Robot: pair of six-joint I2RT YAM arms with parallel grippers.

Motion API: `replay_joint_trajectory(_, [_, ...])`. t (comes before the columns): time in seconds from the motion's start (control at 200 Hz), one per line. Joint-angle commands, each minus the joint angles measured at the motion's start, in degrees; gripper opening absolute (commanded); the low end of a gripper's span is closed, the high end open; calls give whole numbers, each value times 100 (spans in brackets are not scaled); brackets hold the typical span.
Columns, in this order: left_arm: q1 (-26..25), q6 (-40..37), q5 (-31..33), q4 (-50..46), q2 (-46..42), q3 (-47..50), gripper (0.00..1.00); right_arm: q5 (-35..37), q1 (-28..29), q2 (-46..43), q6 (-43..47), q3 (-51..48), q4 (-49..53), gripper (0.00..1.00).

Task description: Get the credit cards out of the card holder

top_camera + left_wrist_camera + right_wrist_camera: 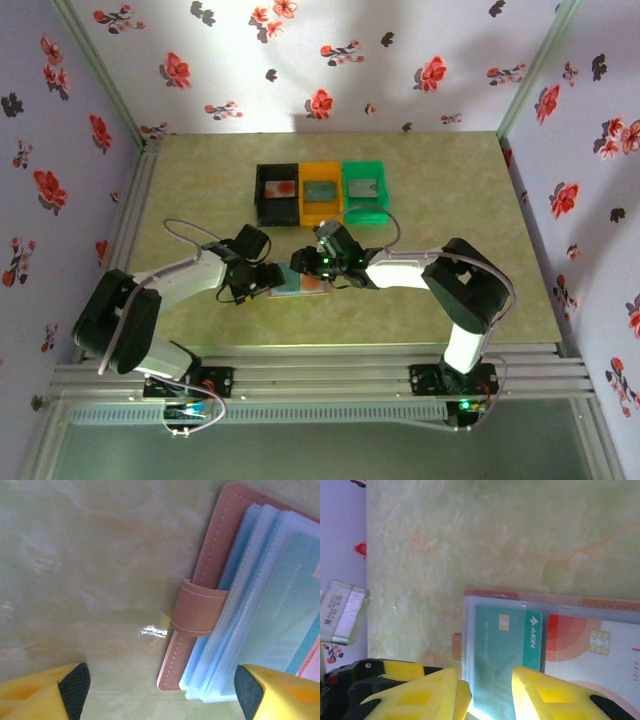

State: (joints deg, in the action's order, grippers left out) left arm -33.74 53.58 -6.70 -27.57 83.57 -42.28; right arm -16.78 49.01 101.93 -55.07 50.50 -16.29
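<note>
The right tool (485,680) is narrowed to a small gap, its yellow fingertips on either side of the near end of a teal card (502,640). Whether it is actually pinching that card or its clear sleeve I cannot tell. The left tool (162,692) is spread wide and grasps nothing: one black pad (248,689) hangs over the corner of the plastic sleeves (235,630), the other stands over bare tabletop (100,555) just off the card holder's closing strap (199,612). The card holder (300,284) lies open and flat on the tabletop, directly under the spot where both tools meet. Inside the card holder the teal card sits in its sleeve, and right beside it a red-and-white card (592,645) sits in the neighbouring pocket, so at least two credit cards are left to pull. On the far side of the card holder a black bin (275,215), an orange bin (320,215) and a green bin (365,212) stand side by side in a row. Each seems to have a flat card-like piece in it, though they are too small to be sure. I judge the task partway through: some cards are probably out and dropped in the bins, the teal one is the card being worked on, and the red-and-white one and any behind it are yet to come out.
</note>
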Motion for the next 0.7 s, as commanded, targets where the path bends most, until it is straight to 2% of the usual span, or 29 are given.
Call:
replay_joint_trajectory(0.0, [-1, -58, -60, 83, 66, 168, 80, -183, -20, 133, 67, 157, 87, 34])
replay_joint_trajectory(0.205, [-2, -11, -60, 197, 169, 367, 80, -161, -10, 224, 58, 208, 165, 34])
replay_joint_trajectory(0.695, [-10, 47, -41, 631, 439, 819, 80, 288, 137, 240, 424, 527, 1049, 34])
